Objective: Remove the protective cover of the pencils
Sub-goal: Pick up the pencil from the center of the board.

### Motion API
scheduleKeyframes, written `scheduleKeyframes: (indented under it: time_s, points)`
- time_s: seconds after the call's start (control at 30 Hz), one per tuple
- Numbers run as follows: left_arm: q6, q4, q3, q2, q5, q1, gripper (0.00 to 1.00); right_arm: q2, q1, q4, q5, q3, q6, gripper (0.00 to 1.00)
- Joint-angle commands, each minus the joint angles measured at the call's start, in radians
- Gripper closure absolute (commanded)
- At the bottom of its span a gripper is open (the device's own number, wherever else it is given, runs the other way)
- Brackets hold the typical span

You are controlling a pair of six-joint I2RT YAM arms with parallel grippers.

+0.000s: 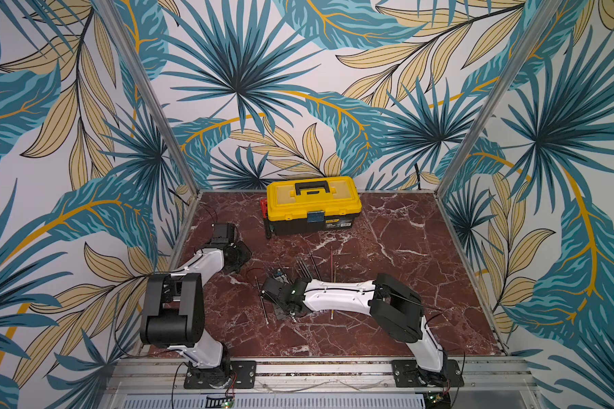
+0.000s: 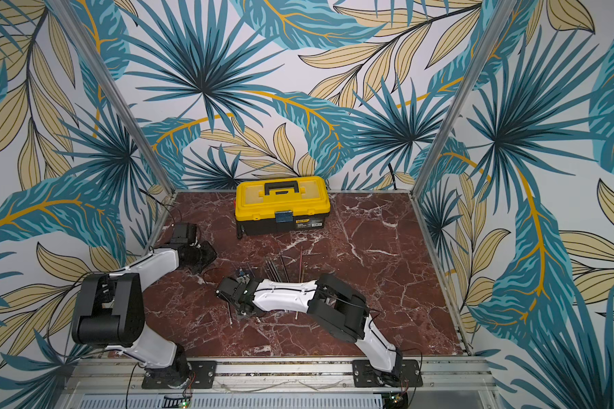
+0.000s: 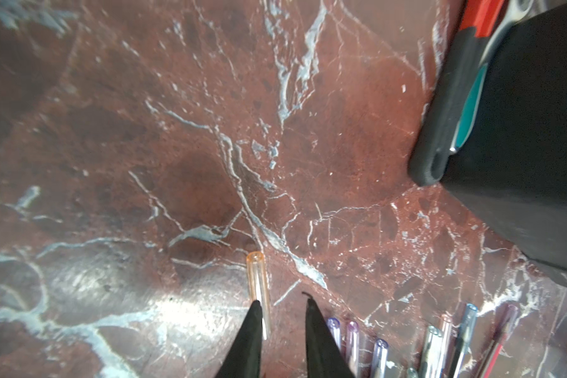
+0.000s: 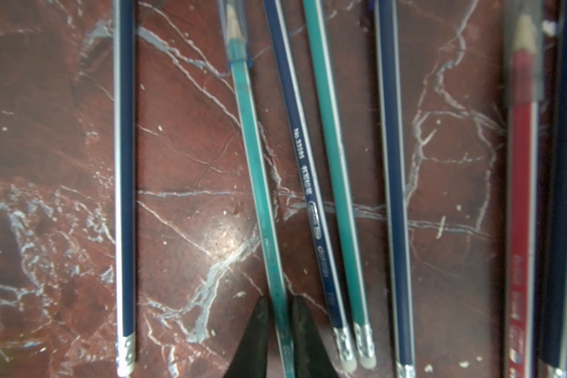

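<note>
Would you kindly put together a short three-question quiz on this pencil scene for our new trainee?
1. True or false: the yellow toolbox has its lid closed.
2. In the right wrist view, what sits between the fingers of the right gripper? A) a teal pencil B) a red pencil C) nothing
3. What colour is the loose translucent cap lying beside the left gripper?
Key: 1 true; 2 A; 3 orange.
</note>
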Motion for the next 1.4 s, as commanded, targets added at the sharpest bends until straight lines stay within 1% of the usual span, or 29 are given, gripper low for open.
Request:
scheduleKeyframes:
  time_s: [0.0,0.27,0.37,0.5,0.7,0.77,0.87,1.07,1.23,1.37]
  points:
    - [-0.005,0.025,-0.029,-0.047,-0.014,-0.005,0.73,0.025,-0.003,-0.035,-0.010,0.004,-0.013,0.86]
    - [-0.033,0.068,-0.093,-0.146,-0.008,-0.004,0.70,0.005,-0.003,-0.028,-0.023,0.018,-0.031,0.91]
    - [-0.062,0.125,-0.138,-0.199,0.046,-0.003,0.69,-0.004,-0.003,-0.031,-0.020,0.027,-0.038,0.94]
    - [-0.102,0.149,-0.185,-0.278,0.094,0.001,0.67,-0.015,-0.003,-0.026,-0.019,0.030,-0.041,0.95]
    - [-0.158,0.186,-0.290,-0.390,0.224,0.000,0.65,-0.042,-0.003,-0.005,-0.025,0.031,-0.053,0.95]
    - [-0.167,0.187,-0.332,-0.430,0.228,0.001,0.64,-0.054,-0.003,0.000,-0.025,0.034,-0.058,0.96]
    - [-0.160,0.188,-0.374,-0.473,0.204,0.005,0.62,-0.074,-0.002,0.015,-0.026,0.031,-0.058,0.96]
    - [-0.188,0.288,-0.407,-0.469,0.237,0.004,0.61,-0.092,-0.003,0.069,-0.031,0.023,-0.062,0.98]
    - [-0.174,0.329,-0.423,-0.475,0.248,0.000,0.54,-0.100,-0.003,0.085,-0.032,0.025,-0.067,0.99]
    - [-0.181,0.363,-0.422,-0.453,0.276,-0.007,0.50,-0.114,-0.005,0.099,-0.029,0.019,-0.075,0.99]
